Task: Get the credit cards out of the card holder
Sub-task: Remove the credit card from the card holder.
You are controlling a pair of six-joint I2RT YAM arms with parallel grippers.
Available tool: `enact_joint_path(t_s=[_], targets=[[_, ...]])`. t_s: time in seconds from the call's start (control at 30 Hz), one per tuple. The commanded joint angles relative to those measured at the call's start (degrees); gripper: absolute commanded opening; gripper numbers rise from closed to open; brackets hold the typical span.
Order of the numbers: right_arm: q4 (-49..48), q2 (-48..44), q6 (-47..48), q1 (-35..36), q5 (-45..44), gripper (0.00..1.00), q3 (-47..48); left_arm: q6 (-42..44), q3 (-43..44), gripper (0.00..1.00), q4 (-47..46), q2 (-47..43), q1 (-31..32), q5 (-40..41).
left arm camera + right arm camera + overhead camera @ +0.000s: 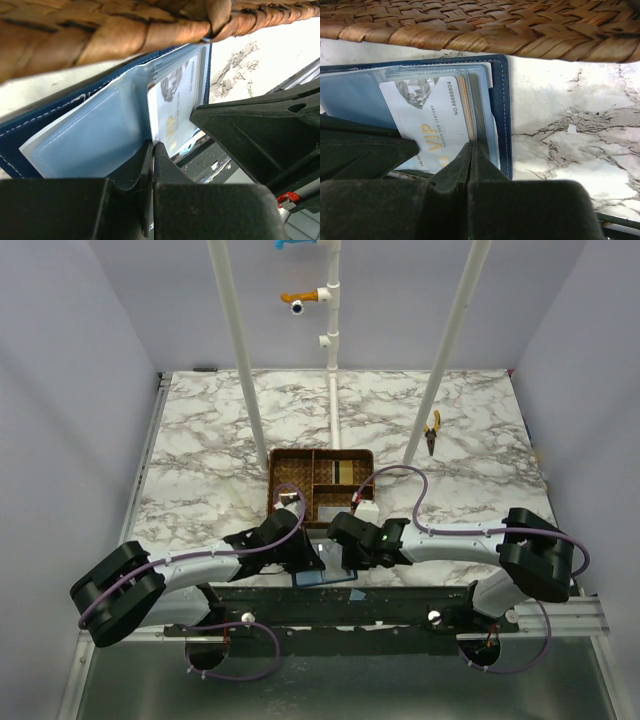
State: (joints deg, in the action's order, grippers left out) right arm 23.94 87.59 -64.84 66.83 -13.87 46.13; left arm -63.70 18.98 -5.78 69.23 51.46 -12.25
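Observation:
The navy card holder (322, 576) lies open on the marble just in front of the wicker tray. Its pale plastic pockets (90, 130) fan up. A white credit card (427, 117) printed VIP in gold sits in a pocket, also seen as the white card (172, 112). Edges of a gold card (463, 107) and a dark card (475, 105) show behind it. My left gripper (152, 146) is shut, pinching the edge of the white card. My right gripper (471, 146) is shut on the near edge of the holder's leaves, close to the left gripper (298, 552).
The brown wicker divided tray (288, 462) stands right behind the holder and overhangs both wrist views. Yellow-handled pliers (432, 432) lie far right. Three white poles (240, 360) rise from the table. The black frame rail (340, 602) runs along the near edge.

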Motion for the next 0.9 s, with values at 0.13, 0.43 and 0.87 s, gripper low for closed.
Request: enact_joint_path(t_s=[0.13, 0.43, 0.87], targets=[[5.4, 3.6, -2.6, 1.0, -2.9, 0.01, -0.5, 0.9, -1.2, 0.00, 3.5, -3.1, -0.5, 0.9], [7.4, 4.0, -3.8, 1.0, -3.8, 0.01, -0.6, 2.0, -1.9, 0.00, 5.7, -5.0, -1.6, 1.8], [8.0, 4.6, -4.0, 0.9, -4.1, 0.01, -0.2, 3.6, -1.9, 0.00, 9.6, -5.5, -2.4, 2.3]])
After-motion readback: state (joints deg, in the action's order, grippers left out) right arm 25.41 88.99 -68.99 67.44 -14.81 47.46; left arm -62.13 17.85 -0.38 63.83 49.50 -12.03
